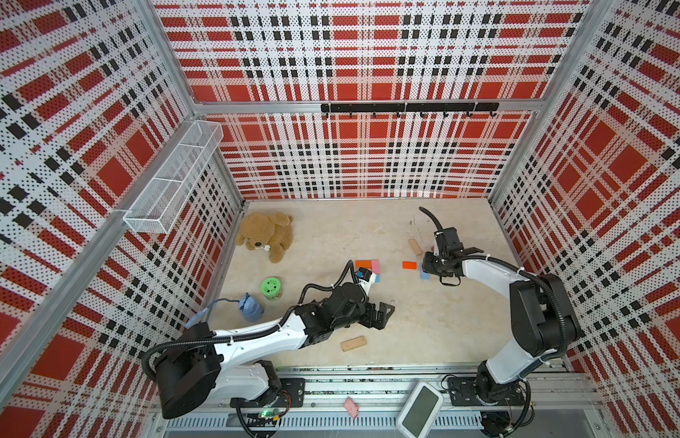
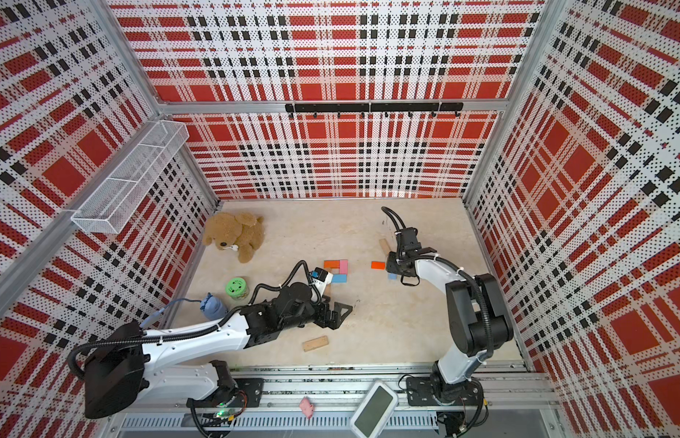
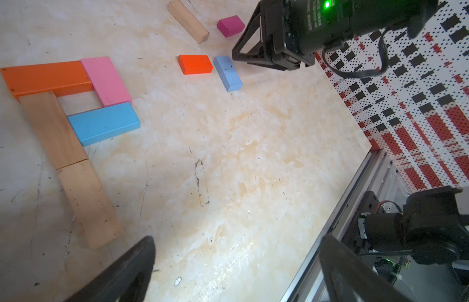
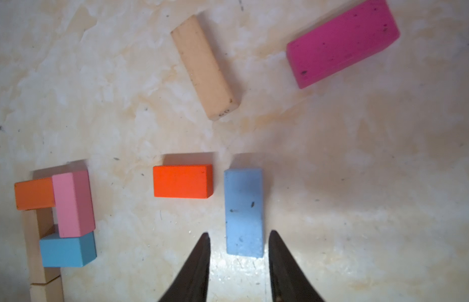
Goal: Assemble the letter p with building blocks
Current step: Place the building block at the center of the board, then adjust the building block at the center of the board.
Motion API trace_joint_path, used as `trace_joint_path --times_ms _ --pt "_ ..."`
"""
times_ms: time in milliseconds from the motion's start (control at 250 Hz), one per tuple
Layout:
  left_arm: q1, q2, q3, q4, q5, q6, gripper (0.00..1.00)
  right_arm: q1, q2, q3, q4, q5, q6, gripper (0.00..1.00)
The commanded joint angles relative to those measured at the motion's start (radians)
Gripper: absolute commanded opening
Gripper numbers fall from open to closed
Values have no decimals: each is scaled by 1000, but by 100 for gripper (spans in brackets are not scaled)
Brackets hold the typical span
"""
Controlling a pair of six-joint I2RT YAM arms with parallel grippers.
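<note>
**Spotter A:** Your right gripper (image 4: 239, 234) hangs low over the table (image 1: 425, 322). Its two fingers stand apart on either side of one end of the pale blue block (image 4: 244, 204). A strip of tabletop shows on each side, and nothing is clamped.

**Spotter B:** Just beside that piece you have the red-orange block (image 4: 182, 181), flat, close but not touching. Past them lie the loose tan block (image 4: 204, 68) and the magenta block (image 4: 342, 43), both askew.

**Spotter A:** Your left gripper (image 1: 384, 313) is spread wide and empty over bare table, toward the front.

**Spotter B:** The letter lies mid-table, between your two arms. The orange block (image 3: 46, 77) forms its top bar and the pink block (image 3: 106, 81) runs down from that bar's end. The bright blue block (image 3: 104, 123) closes the loop. A tan stem block (image 3: 53, 129) butts against the orange one, with the second tan stem block (image 3: 89, 204) end to end in front of it.

**Spotter A:** In both top views your left wrist covers part of that letter. The lone tan block (image 1: 353, 343) sits near the front edge, well apart from the rest.

**Spotter B:** The teddy bear (image 1: 266, 235) and the green cylinder (image 1: 272, 288) lie off to your left.
</note>
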Motion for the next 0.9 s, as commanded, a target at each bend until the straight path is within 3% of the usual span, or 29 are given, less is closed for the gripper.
trace_joint_path --times_ms 0,292,896 --pt "2 33 31 26 24 16 99 -41 23 -33 89 -108 44 35" --pt "5 69 45 27 44 24 99 -108 104 -42 193 -235 85 34" --pt "10 76 47 28 51 28 99 -110 162 -23 201 -293 78 25"
